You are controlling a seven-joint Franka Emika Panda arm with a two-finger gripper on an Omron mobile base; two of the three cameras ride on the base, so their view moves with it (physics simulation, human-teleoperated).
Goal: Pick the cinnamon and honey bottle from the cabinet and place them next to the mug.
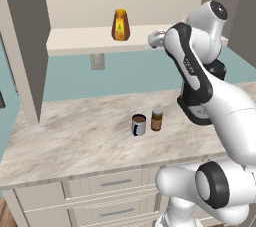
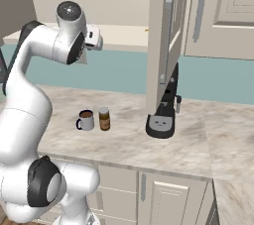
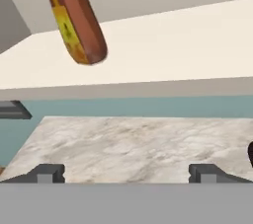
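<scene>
The amber honey bottle (image 1: pixel 120 25) with its yellow cap stands on the pale shelf of the open cabinet (image 1: pixel 75 42). In the hand view the honey bottle (image 3: pixel 76 20) sits upper left, tilted by the camera's roll, well away from the fingertips (image 3: pixel 47 173). My gripper (image 1: pixel 156 38) hovers at the shelf's front edge, right of the bottle, open and empty. Down on the counter, the cinnamon (image 1: pixel 157 119) jar stands upright just right of the blue-grey mug (image 1: pixel 139 125). The right base view shows the mug (image 2: pixel 86 120), the cinnamon (image 2: pixel 104 118) and the gripper (image 2: pixel 94 38).
The marble counter (image 1: pixel 75 136) runs under the cabinet, with drawers (image 1: pixel 115 183) below. A black coffee machine (image 2: pixel 161 115) stands to the right, beneath an open cabinet door (image 2: pixel 163 35). Another open door panel (image 1: pixel 22 46) hangs on the left.
</scene>
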